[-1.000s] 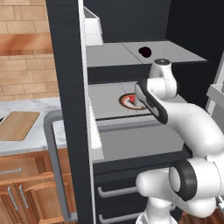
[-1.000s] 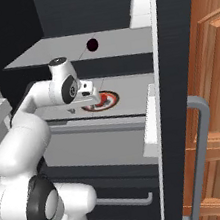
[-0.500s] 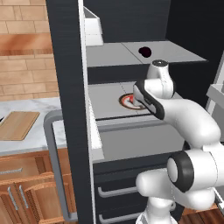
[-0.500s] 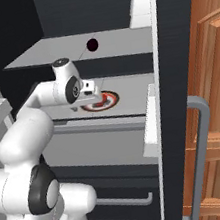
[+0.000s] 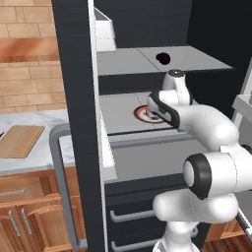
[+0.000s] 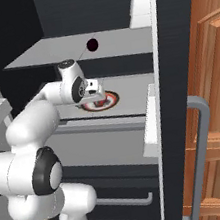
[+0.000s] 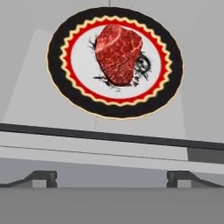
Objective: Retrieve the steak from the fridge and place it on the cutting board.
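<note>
The steak (image 7: 119, 53), red with pale marbling, lies on a round plate (image 7: 57, 74) with a black rim and orange edging, on the middle shelf of the open fridge (image 5: 74, 74). My gripper (image 7: 111, 177) is open and holds nothing; it hovers just short of the plate, pointing at it. From the right, the gripper (image 6: 95, 91) sits over the near edge of the plate (image 6: 112, 101), with the steak (image 6: 100, 103) just below it. From the left, the gripper (image 5: 153, 114) covers part of the plate (image 5: 141, 114). The cutting board (image 5: 19, 140) lies on the counter to the left.
A dark maroon ball (image 5: 163, 58) rests on the upper shelf above my hand. A white bin (image 5: 104, 34) hangs on the open door, whose grey bar handle (image 5: 60, 187) juts toward me. Fridge drawers sit below, and wooden cabinets (image 6: 215, 89) stand to the right.
The hand has crept slightly deeper into the fridge toward the plate. The jaws stay open and the steak has not moved.
</note>
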